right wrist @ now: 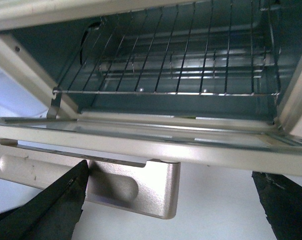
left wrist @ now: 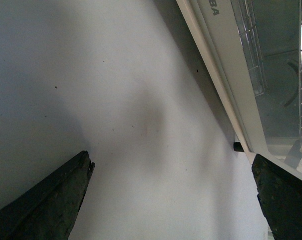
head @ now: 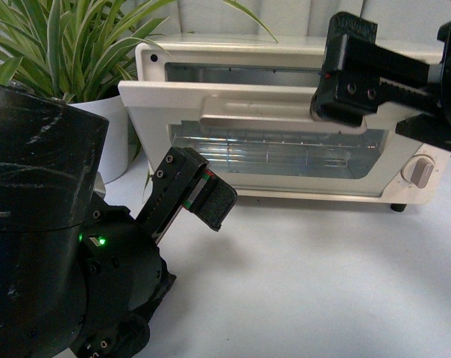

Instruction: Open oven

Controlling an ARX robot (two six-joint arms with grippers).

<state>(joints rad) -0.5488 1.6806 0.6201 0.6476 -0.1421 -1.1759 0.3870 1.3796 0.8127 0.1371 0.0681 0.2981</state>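
Oven — glass door ajar

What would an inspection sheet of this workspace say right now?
Surface: plain white table.
Job's things: cream oven; door partly open, top edge tipped forward; handle free; wire rack inside.
Clutter: nothing seen.
Grippers: left gripper open, over the table, holding nothing; right gripper open by the handle, not closed on it.
Cables: nothing seen.
Surroundings: potted plant left of the oven; pale wall behind.

Only the letters "BA" read on the oven
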